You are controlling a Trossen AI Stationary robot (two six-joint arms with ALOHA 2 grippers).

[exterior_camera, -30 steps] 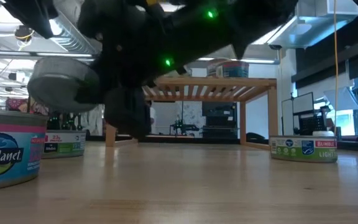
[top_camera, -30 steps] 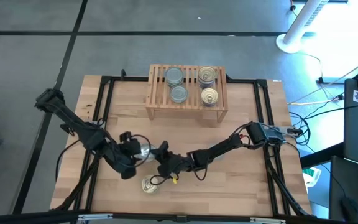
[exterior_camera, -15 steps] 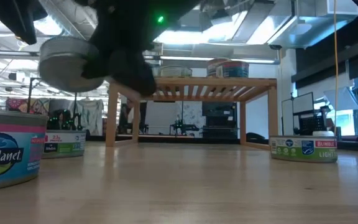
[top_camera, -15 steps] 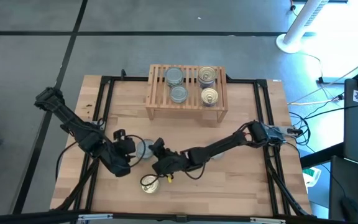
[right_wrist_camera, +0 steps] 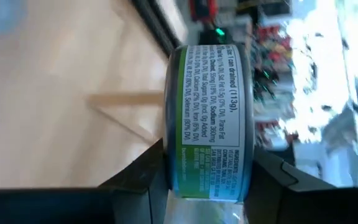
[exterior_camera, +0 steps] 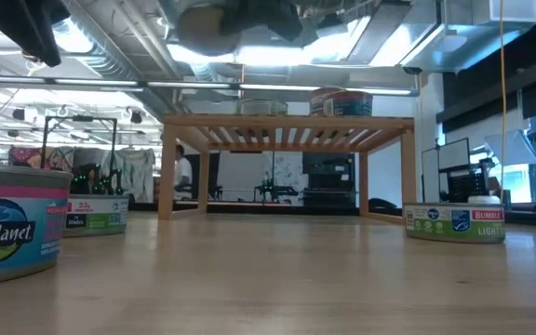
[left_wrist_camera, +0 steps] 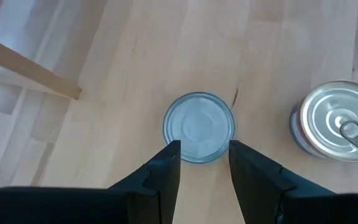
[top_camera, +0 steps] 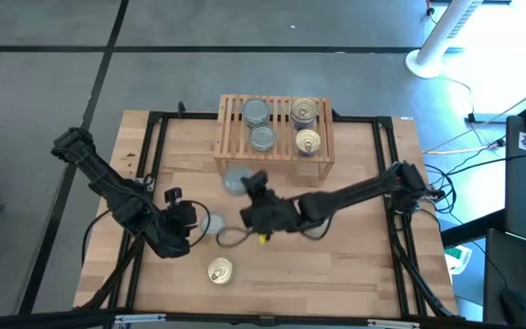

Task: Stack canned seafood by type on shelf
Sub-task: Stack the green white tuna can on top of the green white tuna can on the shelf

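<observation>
The light-wood shelf (top_camera: 274,139) stands at the table's far side and carries two silver-topped tins (top_camera: 259,125) and two gold-topped tins (top_camera: 306,126). My right gripper (top_camera: 247,185) is raised just in front of the shelf's left part, shut on a silver-topped tin (top_camera: 234,180) with a green label (right_wrist_camera: 209,118). My left gripper (left_wrist_camera: 202,149) is open, and its fingertips stand just short of another silver-topped tin (left_wrist_camera: 199,126) resting flat on the table (top_camera: 213,222). A gold-topped tin (top_camera: 219,270) sits nearer the near edge. My right gripper pinches the tin between its two fingers (right_wrist_camera: 143,177), one on each flat face, so the labelled side wall (right_wrist_camera: 209,74) faces the wrist camera. It comes from the table's right. The tin is lifted clear, above the level of the shelf top in the low view (exterior_camera: 205,23).
In the low view, three tins stand on the table: a teal one (exterior_camera: 7,228), a smaller one behind it (exterior_camera: 96,214) and one at the right (exterior_camera: 454,223). A dark frame (top_camera: 153,164) runs along the table's sides. A cable loop (top_camera: 231,239) lies between the grippers.
My right gripper has carried the tin from low over the table's middle, near the left gripper, up and toward the far edge to just in front of the shelf. The tin has risen from well clear of the table to above the shelf top.
</observation>
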